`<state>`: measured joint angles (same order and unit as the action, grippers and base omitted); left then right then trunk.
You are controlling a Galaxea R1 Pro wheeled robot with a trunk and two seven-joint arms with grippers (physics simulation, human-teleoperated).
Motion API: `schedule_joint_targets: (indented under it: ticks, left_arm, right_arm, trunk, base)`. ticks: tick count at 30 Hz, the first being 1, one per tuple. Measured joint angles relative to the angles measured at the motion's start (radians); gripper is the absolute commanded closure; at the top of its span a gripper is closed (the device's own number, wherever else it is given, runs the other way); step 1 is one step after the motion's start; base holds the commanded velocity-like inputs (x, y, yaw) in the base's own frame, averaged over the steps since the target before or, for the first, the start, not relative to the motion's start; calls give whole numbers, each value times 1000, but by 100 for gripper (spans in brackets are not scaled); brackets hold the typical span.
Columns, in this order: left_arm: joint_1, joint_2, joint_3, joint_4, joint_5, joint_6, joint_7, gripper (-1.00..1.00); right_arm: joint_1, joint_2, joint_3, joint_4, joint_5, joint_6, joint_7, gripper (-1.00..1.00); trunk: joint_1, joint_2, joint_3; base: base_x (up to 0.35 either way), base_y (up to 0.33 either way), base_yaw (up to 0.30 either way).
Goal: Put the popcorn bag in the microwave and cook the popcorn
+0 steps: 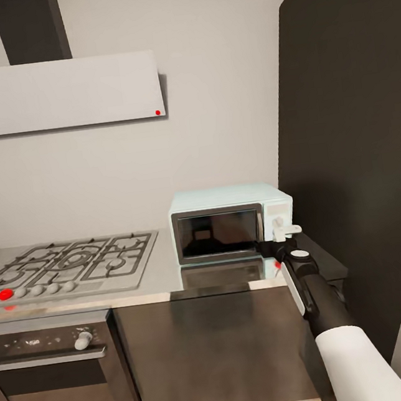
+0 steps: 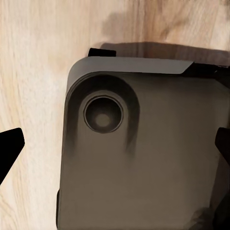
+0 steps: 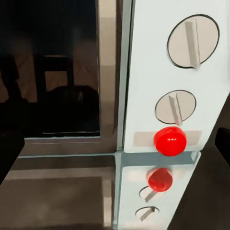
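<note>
The popcorn bag is most likely the dim lump behind the dark glass of the microwave [image 1: 231, 222], though through the tinted door and its reflections that is a guess, not a certainty. Nearest, the right arm reaches forward from the lower right of the head view, its right gripper [image 1: 284, 231] up at the microwave's control panel; whether its fingers are apart or together I cannot tell from here. The right wrist view looks straight at that panel: two white knobs [image 3: 192, 42] one above the other, and below them a round red push button, mirrored in the steel countertop [image 1: 165, 274]. The door looks closed. The left wrist view shows a grey body part over pale wooden floor, its finger state unclear too. Farther left sit the gas hob [image 1: 70, 263] and the oven [image 1: 57, 362] beneath it. Judging from the closed door, loading seems done, but nothing shows heating under way; what remains is heating until the kernels pop.
</note>
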<state>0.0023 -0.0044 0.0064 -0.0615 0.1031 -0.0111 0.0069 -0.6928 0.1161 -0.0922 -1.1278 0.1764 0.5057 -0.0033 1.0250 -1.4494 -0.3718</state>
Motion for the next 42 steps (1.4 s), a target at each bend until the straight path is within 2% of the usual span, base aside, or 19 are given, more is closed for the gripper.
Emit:
schedule_joint_targets:
  ticks: [22, 42]
  left_arm:
    - [0, 1, 0, 0, 0, 0, 0, -100]
    - [0, 3, -1, 0, 2, 0, 0, -100]
  right_arm:
    - [0, 0, 1, 0, -1, 0, -3, -100]
    - [0, 1, 2, 1, -3, -2, -15, -100]
  trunk:
    - [0, 0, 0]
    - [0, 0, 0]
  base:
    - [105, 42, 0]
    - [91, -45, 0]
